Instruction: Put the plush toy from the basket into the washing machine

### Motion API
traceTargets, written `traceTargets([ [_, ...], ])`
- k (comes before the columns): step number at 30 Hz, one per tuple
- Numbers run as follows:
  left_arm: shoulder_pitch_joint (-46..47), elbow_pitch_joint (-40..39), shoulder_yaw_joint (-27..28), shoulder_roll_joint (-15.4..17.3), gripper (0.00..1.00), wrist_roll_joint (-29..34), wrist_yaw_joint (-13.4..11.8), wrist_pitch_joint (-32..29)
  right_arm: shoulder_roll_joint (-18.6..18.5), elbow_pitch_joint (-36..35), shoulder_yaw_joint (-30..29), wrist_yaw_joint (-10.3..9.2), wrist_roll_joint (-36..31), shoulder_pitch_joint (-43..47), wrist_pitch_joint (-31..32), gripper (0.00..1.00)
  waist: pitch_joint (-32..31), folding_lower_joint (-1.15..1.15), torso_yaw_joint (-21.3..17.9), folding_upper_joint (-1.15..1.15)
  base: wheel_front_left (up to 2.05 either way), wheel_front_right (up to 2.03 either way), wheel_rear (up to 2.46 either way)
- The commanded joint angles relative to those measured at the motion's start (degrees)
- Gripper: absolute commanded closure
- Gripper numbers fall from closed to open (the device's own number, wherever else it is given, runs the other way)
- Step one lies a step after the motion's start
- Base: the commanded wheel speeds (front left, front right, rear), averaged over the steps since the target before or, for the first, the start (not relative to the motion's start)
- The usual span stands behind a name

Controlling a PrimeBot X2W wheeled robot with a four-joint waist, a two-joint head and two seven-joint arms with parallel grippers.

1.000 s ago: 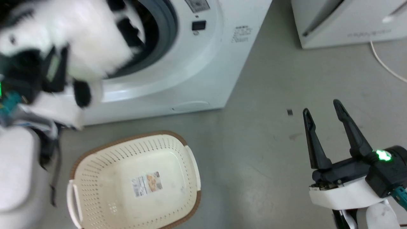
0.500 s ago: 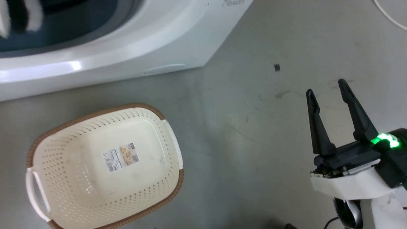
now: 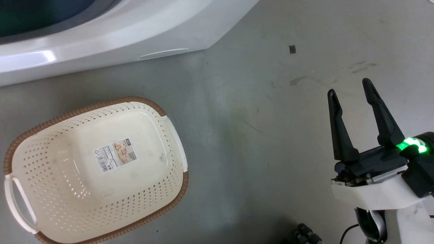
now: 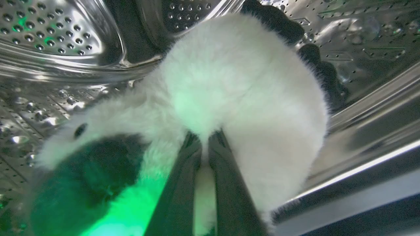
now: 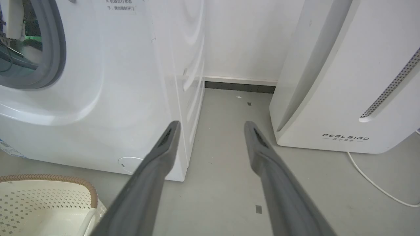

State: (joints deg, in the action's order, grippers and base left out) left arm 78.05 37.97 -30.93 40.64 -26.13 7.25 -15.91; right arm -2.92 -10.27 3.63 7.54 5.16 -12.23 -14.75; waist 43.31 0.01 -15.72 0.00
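Note:
The white-and-black plush toy point(image 4: 229, 85) hangs inside the shiny steel drum point(image 4: 49, 36) of the washing machine point(image 3: 101, 37). My left gripper point(image 4: 203, 137) is shut on its white fur, both fingers pinching a fold. The cream basket point(image 3: 95, 166) sits on the floor before the washer with only a label sticker on its bottom; its rim point(image 5: 49, 178) also shows in the right wrist view. My right gripper point(image 3: 349, 86) hovers open over the floor at the right, nothing between its fingers point(image 5: 160, 154). The washer's grey-gasketed porthole point(image 5: 49, 49) shows at the left of the right wrist view.
A white FEELBIRD appliance point(image 5: 344, 82) stands right of the washer, with a gap of grey floor point(image 5: 226, 131) between them. A white cable point(image 5: 377, 186) trails on the floor by it. A small dark mark point(image 3: 292, 49) lies on the floor.
The head camera has tilted down, so the washer front slid up and the basket shifted left. The plush toy and left arm, at the porthole a second ago, have left the head view.

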Motion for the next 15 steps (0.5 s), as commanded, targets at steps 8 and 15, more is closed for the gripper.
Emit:
traceTargets([
  [8,-0.39,1.95,-8.81,1.39,1.0,-10.23,0.24,1.06,0.04,0.07,0.73,-0.05,-0.5,-1.34,-0.25,0.0,0.84,-0.01,0.83,0.0,0.0,0.0,0.0],
  [15,-1.76,6.93,-9.14,-0.51,0.0,-13.16,0.24,8.26,0.04,0.68,-0.54,-0.05,-1.34,-0.96,-0.25,0.0,-1.86,-0.01,1.85,0.0,0.0,0.0,0.0],
])
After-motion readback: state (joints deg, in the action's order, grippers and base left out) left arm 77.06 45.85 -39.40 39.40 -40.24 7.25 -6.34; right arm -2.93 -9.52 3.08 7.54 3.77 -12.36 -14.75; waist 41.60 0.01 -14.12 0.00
